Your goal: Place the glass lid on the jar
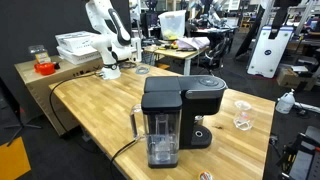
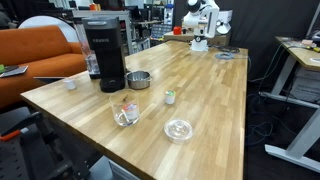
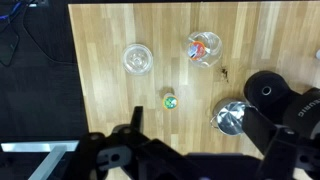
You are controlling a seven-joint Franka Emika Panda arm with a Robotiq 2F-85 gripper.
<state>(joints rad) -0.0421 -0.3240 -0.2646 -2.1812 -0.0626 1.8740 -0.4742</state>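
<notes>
— This long wooden table [image 2: 220, 90]: what lies nearest?
— The lid [image 2: 179, 129], flat by the front edge. It sits near the jar [image 2: 126, 112] but not touching it. The jar stands upright, mouth up, with something red inside. Lying flat like that, the lid probably suits a grasp from above.
— Beyond them?
— A small green thing [image 2: 170, 97], a metal cup [image 2: 139, 80], then the coffee machine [image 2: 105, 52].
— And the gripper [image 3: 193, 120]?
— High above these things. In the wrist view its fingers are spread and hold nothing. I'd judge the reach has not begun.
</notes>
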